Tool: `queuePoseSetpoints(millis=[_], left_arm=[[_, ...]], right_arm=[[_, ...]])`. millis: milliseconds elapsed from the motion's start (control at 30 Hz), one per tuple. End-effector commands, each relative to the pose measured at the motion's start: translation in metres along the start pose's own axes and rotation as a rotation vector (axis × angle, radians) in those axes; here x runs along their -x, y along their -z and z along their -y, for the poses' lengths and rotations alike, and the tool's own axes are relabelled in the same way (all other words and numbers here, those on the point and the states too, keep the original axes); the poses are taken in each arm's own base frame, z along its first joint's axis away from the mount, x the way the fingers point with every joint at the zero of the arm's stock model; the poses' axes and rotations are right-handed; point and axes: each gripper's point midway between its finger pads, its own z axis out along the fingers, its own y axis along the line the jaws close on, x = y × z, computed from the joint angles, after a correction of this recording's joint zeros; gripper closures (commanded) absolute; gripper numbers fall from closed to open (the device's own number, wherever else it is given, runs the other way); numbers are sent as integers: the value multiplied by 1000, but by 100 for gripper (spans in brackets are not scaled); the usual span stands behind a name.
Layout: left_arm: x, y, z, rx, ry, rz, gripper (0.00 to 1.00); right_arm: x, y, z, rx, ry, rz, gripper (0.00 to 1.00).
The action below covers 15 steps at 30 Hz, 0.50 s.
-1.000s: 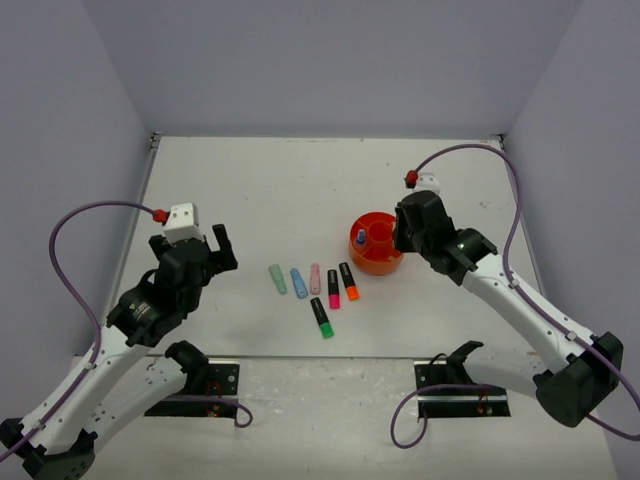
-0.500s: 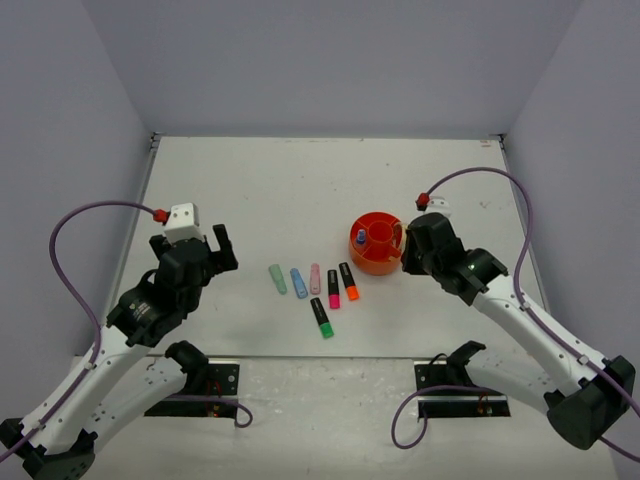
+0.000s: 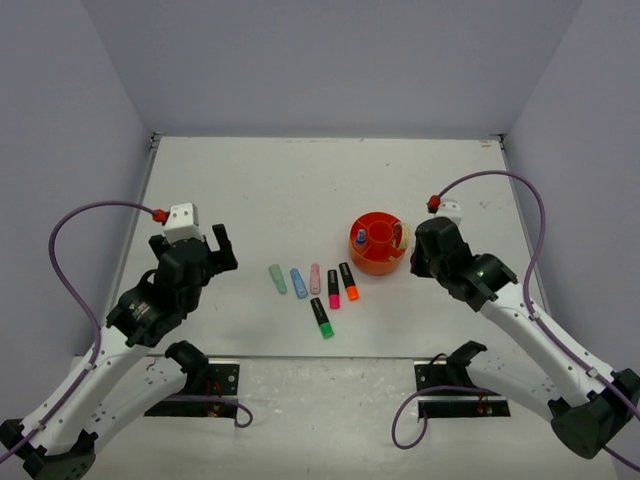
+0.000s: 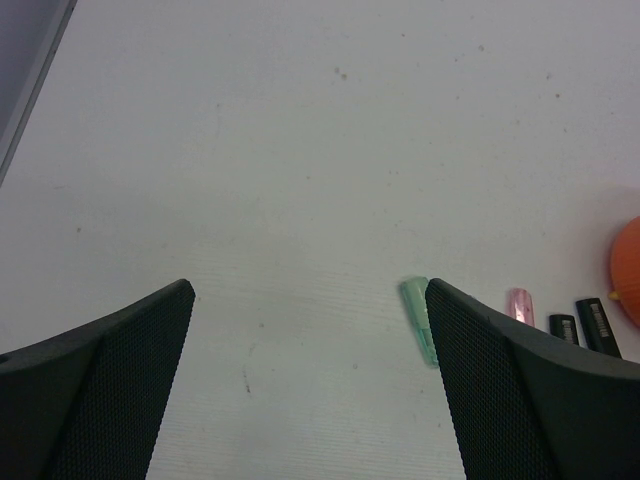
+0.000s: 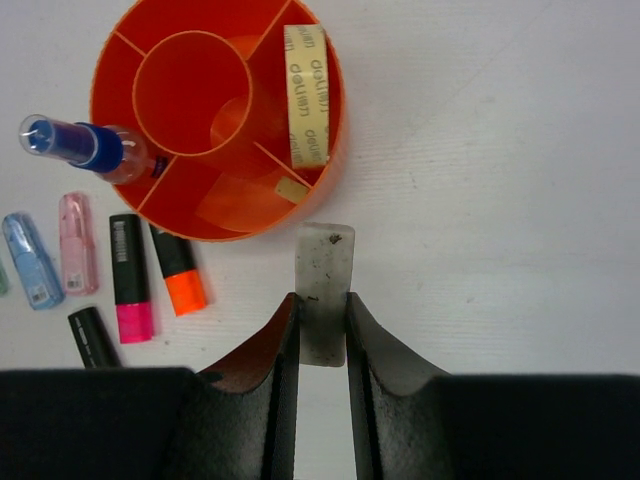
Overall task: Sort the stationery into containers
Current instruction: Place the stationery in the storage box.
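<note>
Left gripper (image 4: pixel 308 290): hangs above the near-left part of the counter (image 3: pixel 300 180), jaws wide apart. Right gripper (image 5: pixel 322 305): well above the counter on the right side, just right of the orange organiser (image 3: pixel 378 258), jaws drawn almost together and clamped on a flat greyish strip (image 5: pixel 326 262). The strip projects beyond the fingertips; what the strip is cannot be told. Loose stationery lies flat on the counter between the two arms, left of the organiser. Nearest is the black marker with green cap (image 3: pixel 321 318), lying by itself. Just beyond it is a side-by-side row, listed left to right: pastel green marker (image 3: pixel 277 279), blue marker (image 3: pixel 298 283), pink marker (image 3: pixel 315 278), black marker with pink cap (image 3: pixel 333 289), black marker with orange cap (image 3: pixel 348 281). The last of these lies near the organiser's near-left wall, not touching it. In the left wrist view the pastel green marker shows just beside the right-hand fingertip. Farther back, the organiser stands upright on the counter, right of centre. The cream tape roll (image 5: pixel 306 95) stands on edge in its right outer compartment. A clear blue-capped item (image 5: pixel 75 143) stands tilted in a left outer compartment, its cap rising above the rim.
</note>
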Motion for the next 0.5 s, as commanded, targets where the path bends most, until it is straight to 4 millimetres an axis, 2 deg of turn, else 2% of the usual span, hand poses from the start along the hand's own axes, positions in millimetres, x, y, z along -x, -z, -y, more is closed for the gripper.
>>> queuePoseSetpoints(millis=[0, 467], left_arm=[[12, 0, 3, -11, 20, 46, 0], [12, 0, 2, -12, 20, 47, 0]], right_arm=[[8, 9, 27, -129, -29, 52, 100], [6, 9, 26, -119, -27, 45, 100]])
